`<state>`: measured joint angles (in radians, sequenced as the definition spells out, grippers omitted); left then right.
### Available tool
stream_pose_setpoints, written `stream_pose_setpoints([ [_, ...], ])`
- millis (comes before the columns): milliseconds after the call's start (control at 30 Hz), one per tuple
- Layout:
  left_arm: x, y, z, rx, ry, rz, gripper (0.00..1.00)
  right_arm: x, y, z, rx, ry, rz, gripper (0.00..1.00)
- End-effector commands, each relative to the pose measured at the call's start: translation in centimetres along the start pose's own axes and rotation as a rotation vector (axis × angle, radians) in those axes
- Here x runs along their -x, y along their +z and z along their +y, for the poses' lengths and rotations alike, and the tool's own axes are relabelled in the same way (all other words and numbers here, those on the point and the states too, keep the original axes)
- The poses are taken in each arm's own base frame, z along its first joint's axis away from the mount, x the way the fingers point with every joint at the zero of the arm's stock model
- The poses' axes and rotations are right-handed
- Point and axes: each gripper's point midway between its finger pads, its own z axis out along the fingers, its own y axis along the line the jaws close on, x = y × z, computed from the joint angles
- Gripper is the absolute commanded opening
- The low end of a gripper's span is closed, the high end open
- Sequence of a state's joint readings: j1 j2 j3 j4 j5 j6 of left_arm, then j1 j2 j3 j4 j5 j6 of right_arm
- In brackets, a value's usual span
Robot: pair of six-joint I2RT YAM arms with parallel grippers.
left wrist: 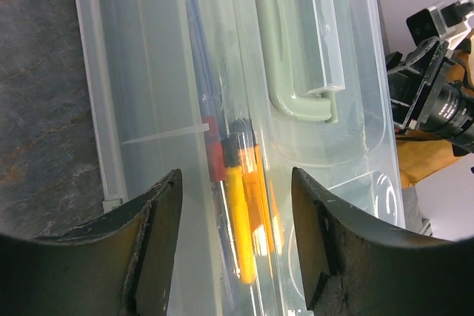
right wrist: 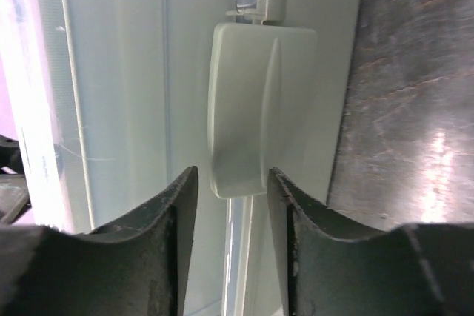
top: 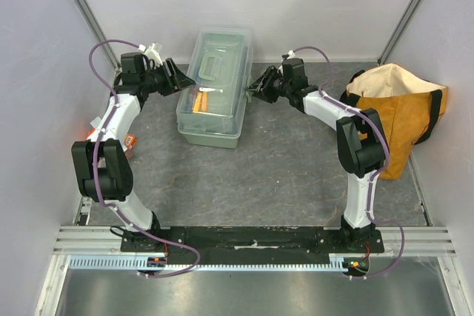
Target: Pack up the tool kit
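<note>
The pale green toolbox stands at the table's back centre with its translucent lid down. Yellow and orange tool handles show through the lid, also in the left wrist view. My left gripper is open at the box's left side, its jaws spread over the lid above the tools. My right gripper is open at the box's right side, its jaws on either side of the lower end of the pale green latch; I cannot tell if they touch it. The lid handle lies flat.
An orange-tan fabric bag with black straps stands at the right edge. A small orange thing lies on the table by the left arm. White walls close in the left, back and right.
</note>
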<state>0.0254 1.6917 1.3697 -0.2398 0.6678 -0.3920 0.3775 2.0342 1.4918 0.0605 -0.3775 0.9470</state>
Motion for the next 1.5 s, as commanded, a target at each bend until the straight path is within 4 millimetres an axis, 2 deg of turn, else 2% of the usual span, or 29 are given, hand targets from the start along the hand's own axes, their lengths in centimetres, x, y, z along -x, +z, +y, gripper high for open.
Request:
stream_pose_setpoints([
  [0,-9.5,1.9,-1.6,-0.049,-0.127,0.313,0.62,2.3,-2.6,3.0,-0.008,-0.107,-0.07,0.53],
  [167,-9.9,1.9,-1.3,-0.034,-0.127,0.325,0.63,4.0,-4.3,2.3,-0.053,-0.132,-0.136,0.58],
  [267,-10.1,1.9,-1.1,-0.03,-0.133,0.328,0.63,4.7,-5.0,1.3,-0.099,-0.138,-0.175,0.56],
  [367,-10.3,1.9,-1.1,-0.028,-0.134,0.33,0.63,5.9,-5.6,-1.0,-0.213,-0.135,-0.229,0.38],
  [433,-10.4,1.9,-0.9,-0.021,-0.142,0.333,0.63,6.5,-5.6,-3.1,-0.305,-0.14,-0.263,0.3],
  [567,-10.4,2.1,-1.1,-0.025,-0.158,0.338,0.63,6.4,-4.0,-6.5,-0.422,-0.173,-0.235,0.19],
  [667,-10.6,2.1,-1.1,-0.027,-0.156,0.341,0.63,5.8,-2.4,-7.6,-0.436,-0.195,-0.192,0.13],
  [833,-11.1,2.0,-1.3,-0.047,-0.164,0.358,0.63,4.4,1.1,-5.9,-0.303,-0.309,-0.145,0.05],
  [933,-11.4,2.0,-1.5,-0.069,-0.169,0.372,0.63,3.2,2.8,-5.3,-0.279,-0.376,-0.113,0.05],
  [1033,-11.6,2.0,-1.8,-0.092,-0.175,0.381,0.63,2.3,3.8,-3.7,-0.207,-0.417,-0.107,0.04],
  [1167,-12.3,2.3,-3.3,-0.189,-0.213,0.41,0.6,1.5,4.7,-1.6,-0.114,-0.478,-0.121,0.04],
  [1300,-13.1,2.8,-4.3,-0.233,-0.222,0.432,0.59,0.9,5.4,-1.3,-0.091,-0.496,-0.127,0.04],
  [1467,-13.3,2.7,-4.2,-0.234,-0.222,0.435,0.58,0.5,5.1,-1.2,-0.06,-0.552,-0.12,0.05],
])
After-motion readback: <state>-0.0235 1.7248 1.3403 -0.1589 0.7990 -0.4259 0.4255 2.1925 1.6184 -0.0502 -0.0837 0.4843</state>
